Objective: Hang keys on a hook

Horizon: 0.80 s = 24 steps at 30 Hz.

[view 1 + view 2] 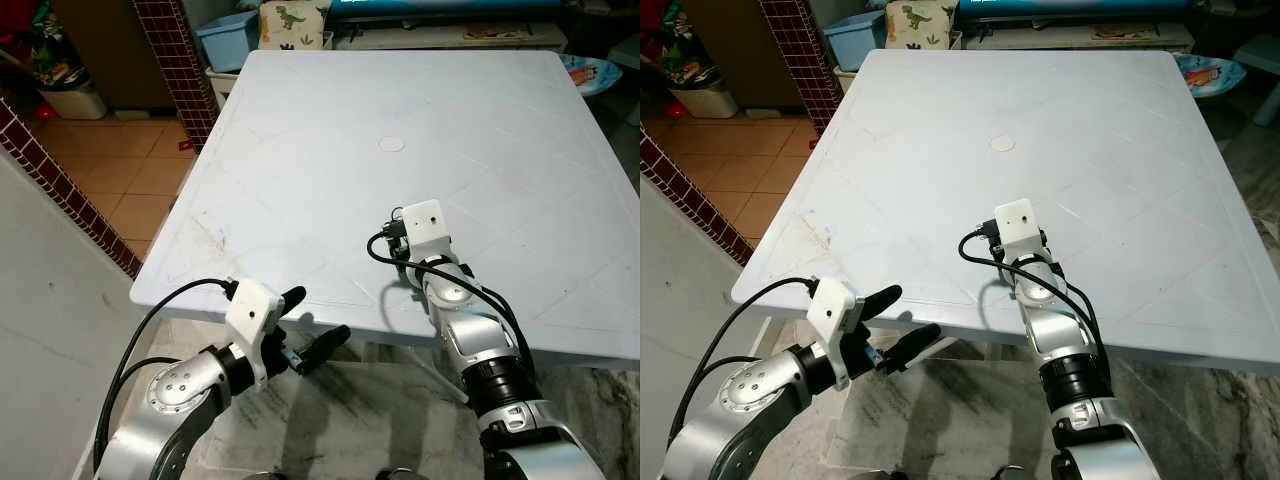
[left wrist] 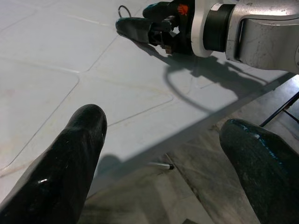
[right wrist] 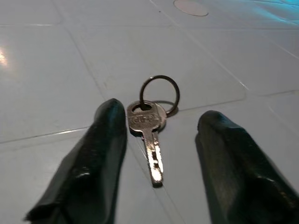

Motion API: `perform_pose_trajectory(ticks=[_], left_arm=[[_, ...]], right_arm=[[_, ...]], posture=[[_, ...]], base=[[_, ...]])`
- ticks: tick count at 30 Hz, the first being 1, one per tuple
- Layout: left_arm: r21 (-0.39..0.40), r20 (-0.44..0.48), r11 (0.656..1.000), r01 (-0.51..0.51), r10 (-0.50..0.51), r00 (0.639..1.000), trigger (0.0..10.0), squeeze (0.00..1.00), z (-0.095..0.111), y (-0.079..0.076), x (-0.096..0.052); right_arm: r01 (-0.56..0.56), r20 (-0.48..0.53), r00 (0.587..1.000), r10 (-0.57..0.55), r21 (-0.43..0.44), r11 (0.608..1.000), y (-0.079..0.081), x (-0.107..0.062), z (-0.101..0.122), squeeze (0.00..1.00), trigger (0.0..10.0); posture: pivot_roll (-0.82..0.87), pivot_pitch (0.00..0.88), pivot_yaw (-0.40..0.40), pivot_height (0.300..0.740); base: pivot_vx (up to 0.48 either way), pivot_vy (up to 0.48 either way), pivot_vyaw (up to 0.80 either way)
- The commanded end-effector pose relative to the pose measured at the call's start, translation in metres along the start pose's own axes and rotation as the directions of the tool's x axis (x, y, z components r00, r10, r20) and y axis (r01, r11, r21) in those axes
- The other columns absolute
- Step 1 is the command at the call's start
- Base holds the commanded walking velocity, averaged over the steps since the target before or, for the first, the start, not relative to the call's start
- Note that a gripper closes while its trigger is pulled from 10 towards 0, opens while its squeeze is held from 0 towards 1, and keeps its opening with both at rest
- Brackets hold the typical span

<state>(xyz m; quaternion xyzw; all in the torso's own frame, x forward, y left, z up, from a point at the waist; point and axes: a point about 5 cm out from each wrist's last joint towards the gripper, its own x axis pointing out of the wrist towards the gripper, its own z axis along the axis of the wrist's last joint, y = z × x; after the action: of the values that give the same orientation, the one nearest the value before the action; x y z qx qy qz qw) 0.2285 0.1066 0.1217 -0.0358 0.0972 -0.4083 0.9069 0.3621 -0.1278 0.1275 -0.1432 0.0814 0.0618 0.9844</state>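
A silver key on a thin wire ring lies flat on the white table, near its front edge. My right gripper is low over the table and open, its fingers on either side of the key; the key's head touches one finger. From the head, the right wrist camera box hides those fingers. The left wrist view shows the right gripper on the tabletop with the ring beside it. My left gripper hangs open and empty just off the table's front edge.
A small white disc marks the table's middle. A brick pillar, a blue bin and a dinosaur cushion stand beyond the far left corner. A pale wall runs along my left, and marble floor lies below.
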Motion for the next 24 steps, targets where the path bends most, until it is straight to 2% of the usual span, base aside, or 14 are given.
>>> perform_pose_trajectory(ticks=[1,8,9,10,11,12,14,15,16,17,19,20,23,24], left_arm=[[0.009,-0.007,1.0,-0.001,0.001,1.0,10.0,0.0,0.001,0.0,-0.004],[0.012,-0.012,1.0,-0.004,0.004,1.0,10.0,0.0,0.001,0.0,-0.004],[0.013,-0.012,1.0,-0.005,0.005,1.0,10.0,0.0,0.001,0.0,-0.004],[0.013,-0.012,1.0,-0.006,0.007,1.0,10.0,0.0,0.001,0.0,-0.005],[0.013,-0.012,1.0,-0.006,0.007,1.0,10.0,0.0,0.001,0.0,-0.005],[0.014,-0.011,1.0,-0.008,0.009,1.0,10.0,0.0,0.001,0.0,-0.005],[0.014,-0.011,1.0,-0.009,0.009,1.0,10.0,0.0,0.002,0.0,-0.005],[0.014,-0.012,1.0,-0.01,0.01,1.0,10.0,0.0,0.002,0.0,-0.005],[0.015,-0.012,1.0,-0.01,0.01,1.0,10.0,0.0,0.002,-0.001,-0.005],[0.015,-0.012,1.0,-0.011,0.011,1.0,10.0,0.0,0.001,-0.001,-0.005],[0.015,-0.013,1.0,-0.011,0.011,1.0,10.0,0.0,0.001,-0.001,-0.006],[0.015,-0.013,1.0,-0.011,0.011,1.0,10.0,0.0,0.002,0.0,-0.006],[0.016,-0.013,1.0,-0.011,0.012,1.0,10.0,0.0,0.002,0.0,-0.006],[0.016,-0.013,1.0,-0.01,0.01,1.0,10.0,0.0,0.002,-0.001,-0.005]], right_arm=[[-0.01,0.007,1.0,0.01,0.014,1.0,0.003,0.002,0.003,1.0,10.0],[-0.039,-0.018,0.999,0.039,0.045,0.998,0.006,0.008,0.001,1.0,10.0],[-0.046,-0.021,0.999,0.048,0.07,0.996,0.007,0.01,0.0,0.84,10.0],[-0.049,-0.029,0.998,0.052,0.084,0.995,0.007,0.01,-0.001,0.19,10.0],[-0.049,-0.029,0.998,0.052,0.084,0.995,0.007,0.01,-0.001,0.19,10.0],[-0.056,-0.037,0.997,0.06,0.105,0.993,0.008,0.011,-0.002,0.0,10.0],[-0.061,-0.038,0.997,0.065,0.114,0.992,0.009,0.012,-0.003,0.0,10.0],[-0.07,-0.039,0.996,0.075,0.13,0.989,0.01,0.012,-0.003,0.0,8.5],[-0.076,-0.039,0.996,0.082,0.14,0.987,0.011,0.012,-0.004,0.0,8.5],[-0.086,-0.039,0.995,0.093,0.148,0.985,0.012,0.013,-0.004,0.0,3.1],[-0.093,-0.039,0.994,0.1,0.153,0.984,0.013,0.013,-0.004,0.0,3.1],[-0.111,-0.037,0.992,0.118,0.156,0.981,0.015,0.014,-0.004,0.0,0.0],[-0.125,-0.036,0.991,0.132,0.157,0.98,0.018,0.014,-0.004,0.0,0.0],[-0.148,-0.039,0.987,0.156,0.159,0.976,0.025,0.013,-0.006,0.0,0.0]], posture=[[0.08,0.151,0.097,0.74],[0.08,0.15,0.091,0.74],[0.09,0.149,0.089,0.74],[0.09,0.149,0.089,0.74],[0.09,0.149,0.089,0.74],[0.09,0.149,0.089,0.74],[0.09,0.149,0.089,0.74],[0.09,0.149,0.089,0.74],[0.09,0.149,0.089,0.74],[0.09,0.148,0.09,0.74],[0.09,0.148,0.09,0.74],[0.09,0.15,0.091,0.74],[0.09,0.15,0.091,0.74],[0.09,0.15,0.092,0.74]], base=[[0.0,0.0,0.0],[0.0,0.0,0.0],[0.0,0.0,0.0],[0.0,0.0,0.0],[0.0,0.0,0.0],[0.0,0.0,0.0],[0.0,0.0,0.0],[0.0,0.0,0.0],[0.0,0.0,0.0],[0.0,0.0,0.0],[0.0,0.0,0.0],[0.0,0.0,0.0],[0.0,0.0,0.0],[0.0,0.0,0.0]])
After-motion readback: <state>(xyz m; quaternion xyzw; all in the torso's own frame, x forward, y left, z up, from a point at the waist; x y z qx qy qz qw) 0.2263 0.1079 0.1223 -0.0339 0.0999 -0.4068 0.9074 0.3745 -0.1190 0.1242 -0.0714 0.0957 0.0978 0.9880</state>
